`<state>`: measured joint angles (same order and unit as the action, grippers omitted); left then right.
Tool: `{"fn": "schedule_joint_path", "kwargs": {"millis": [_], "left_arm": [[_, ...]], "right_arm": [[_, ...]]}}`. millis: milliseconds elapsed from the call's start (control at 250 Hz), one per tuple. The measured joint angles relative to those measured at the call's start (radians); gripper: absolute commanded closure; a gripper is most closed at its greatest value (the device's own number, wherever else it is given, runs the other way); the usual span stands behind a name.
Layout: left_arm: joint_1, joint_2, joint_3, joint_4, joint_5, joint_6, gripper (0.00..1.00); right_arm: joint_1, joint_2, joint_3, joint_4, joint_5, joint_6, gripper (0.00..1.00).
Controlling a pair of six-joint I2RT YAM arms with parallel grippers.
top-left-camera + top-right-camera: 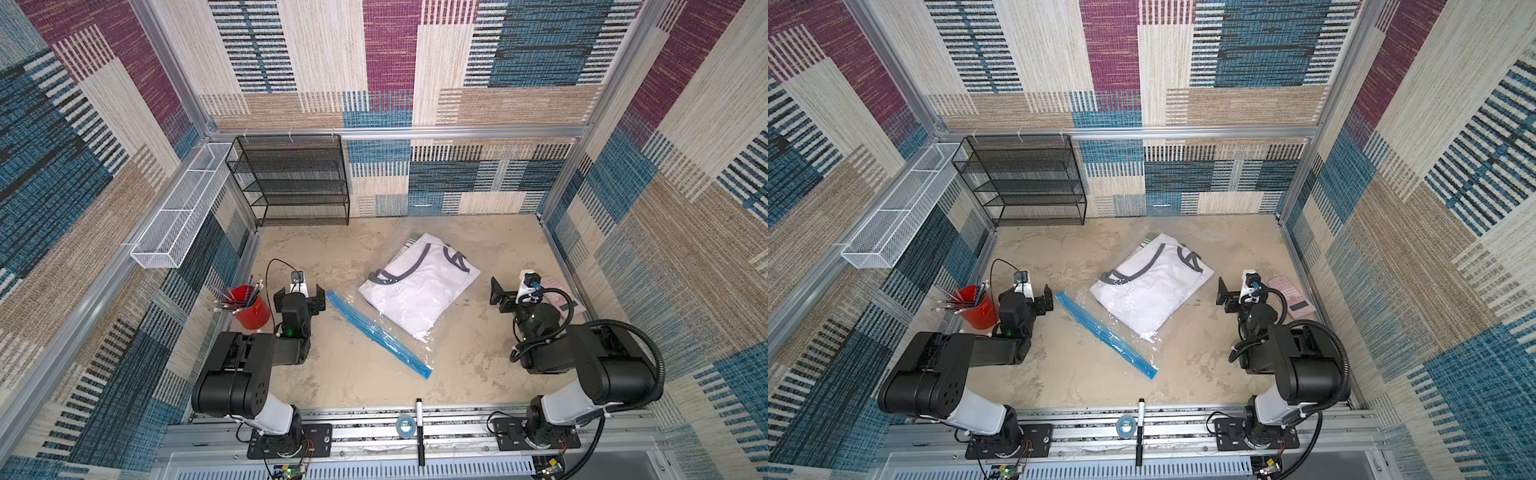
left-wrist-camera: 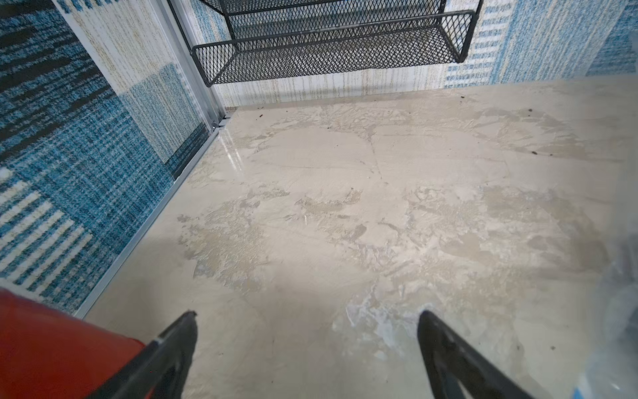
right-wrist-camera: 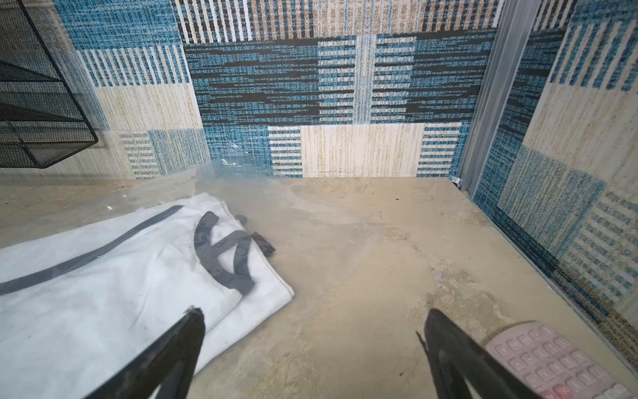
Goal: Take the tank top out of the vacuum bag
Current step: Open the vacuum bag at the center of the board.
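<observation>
Clear crinkly vacuum bag (image 1: 374,316), folded white tank top (image 1: 419,286) inside, blue strip (image 1: 376,332)

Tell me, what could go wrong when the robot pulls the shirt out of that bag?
The vacuum bag is clear and crinkly, so the jaws might pinch plastic and tank top together and drag both. The red pencil cup stands beside the left arm; a swing could tip it. The pink calculator by the right arm could get shoved.

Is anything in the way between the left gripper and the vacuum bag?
Nothing visible. Only bare table lies between the left gripper, jaws open, and the blue zip edge of the vacuum bag; the red cup stands on the gripper's other side.
</observation>
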<state>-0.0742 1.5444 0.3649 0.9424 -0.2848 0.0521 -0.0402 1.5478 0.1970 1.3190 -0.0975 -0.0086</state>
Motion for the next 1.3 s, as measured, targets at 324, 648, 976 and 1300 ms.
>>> {"fn": "schedule_joint_path", "kwargs": {"millis": [324, 648, 976, 1300], "left_arm": [[0.000, -0.001, 0.000, -0.006, 0.000, 0.000, 0.00], [0.000, -0.002, -0.005, -0.004, 0.000, 0.000, 0.01], [-0.009, -0.002, -0.033, 0.026, 0.000, 0.000, 0.00], [0.006, -0.002, 0.009, 0.002, 0.000, -0.004, 0.00]], "right_arm": [[0.000, -0.002, -0.007, 0.014, 0.003, 0.000, 0.01], [0.000, -0.002, -0.005, 0.005, -0.008, -0.004, 0.01], [0.000, -0.003, -0.075, 0.083, -0.016, -0.008, 0.01], [0.000, -0.002, -0.005, 0.031, 0.005, -0.002, 0.01]]}}
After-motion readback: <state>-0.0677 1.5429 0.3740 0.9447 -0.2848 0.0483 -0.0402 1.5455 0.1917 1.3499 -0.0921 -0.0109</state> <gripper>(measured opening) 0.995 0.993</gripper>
